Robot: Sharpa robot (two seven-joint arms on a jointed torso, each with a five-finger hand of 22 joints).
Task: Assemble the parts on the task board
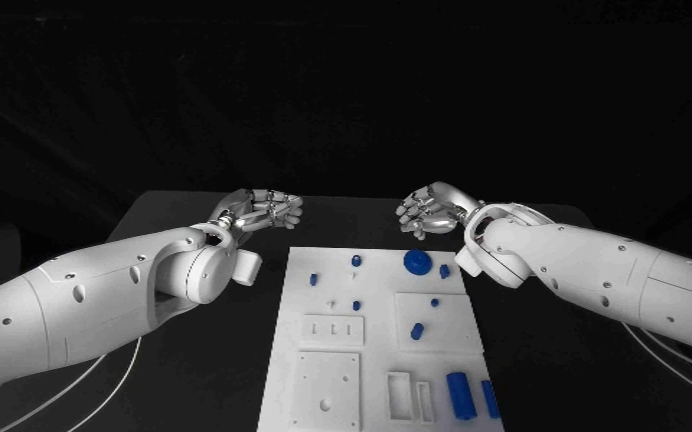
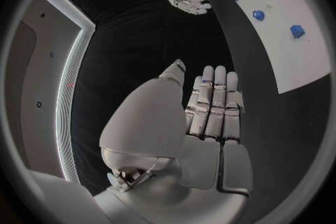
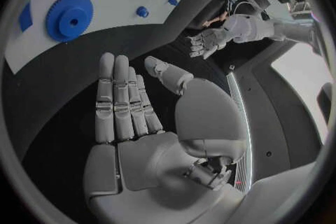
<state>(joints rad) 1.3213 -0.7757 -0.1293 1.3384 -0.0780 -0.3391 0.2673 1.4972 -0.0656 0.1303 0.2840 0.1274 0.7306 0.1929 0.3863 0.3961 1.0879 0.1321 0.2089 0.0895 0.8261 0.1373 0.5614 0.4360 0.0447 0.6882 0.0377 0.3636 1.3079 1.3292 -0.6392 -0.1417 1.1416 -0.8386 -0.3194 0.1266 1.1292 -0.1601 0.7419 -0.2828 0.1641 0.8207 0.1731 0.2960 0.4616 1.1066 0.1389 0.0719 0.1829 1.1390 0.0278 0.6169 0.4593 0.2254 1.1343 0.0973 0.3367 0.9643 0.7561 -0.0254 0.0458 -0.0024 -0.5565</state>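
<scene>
Work looks barely begun — the left hand (image 1: 260,210) and right hand (image 1: 433,209) hover released beyond the task board's (image 1: 325,352) far edge, mid-surface, blue gear (image 1: 417,261) and other parts untouched.

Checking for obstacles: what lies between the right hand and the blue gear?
Bare black table and board edge between right hand and blue gear, per right wrist view.

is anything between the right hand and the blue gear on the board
Nothing visible stands in the way. The right hand hangs open above the black table just past the far edge of the task board, and the blue gear lies uncovered near that edge, with only bare surface between them.
</scene>
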